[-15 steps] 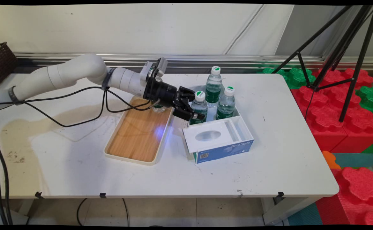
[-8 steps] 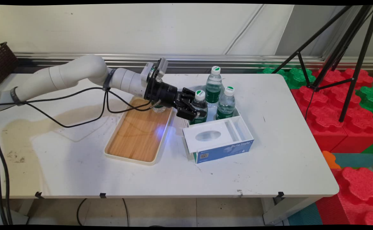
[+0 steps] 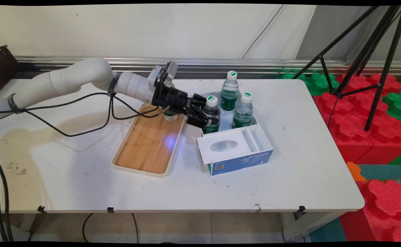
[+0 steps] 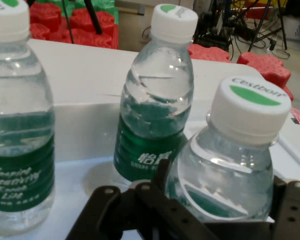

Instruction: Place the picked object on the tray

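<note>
claw [image 3: 210, 120] clenched on water bottle [image 3: 211, 115] mid-body at the box [image 3: 236, 151] — looks full, so weighty, thin plastic slick and squashy; label band grips best.

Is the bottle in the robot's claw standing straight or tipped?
Straight. The held water bottle and the two bottles behind it stand upright.

Clear bottles [image 3: 211, 115] with green labels, white green-spotted caps [image 4: 251, 107]; blue-and-white box [image 3: 236, 151].

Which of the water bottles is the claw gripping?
The bottle nearest the wooden tray: the box's left bottle sits between the claw fingers. The other bottles in the box stand free.
</note>
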You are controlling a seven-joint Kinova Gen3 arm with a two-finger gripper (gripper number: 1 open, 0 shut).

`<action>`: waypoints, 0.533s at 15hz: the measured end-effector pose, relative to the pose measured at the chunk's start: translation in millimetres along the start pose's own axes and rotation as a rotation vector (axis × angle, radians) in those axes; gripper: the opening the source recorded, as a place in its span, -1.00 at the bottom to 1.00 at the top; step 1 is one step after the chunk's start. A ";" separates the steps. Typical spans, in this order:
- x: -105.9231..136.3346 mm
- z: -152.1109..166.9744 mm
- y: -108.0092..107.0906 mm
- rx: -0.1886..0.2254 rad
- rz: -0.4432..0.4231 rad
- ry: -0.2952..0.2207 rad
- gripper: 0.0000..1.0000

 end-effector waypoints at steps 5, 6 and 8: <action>19.7 -19.5 -1.3 0.004 0.018 0.020 -1.00; 26.0 -25.4 -1.2 0.006 0.025 0.029 -1.00; 38.5 -36.0 -0.8 0.007 0.037 0.046 -1.00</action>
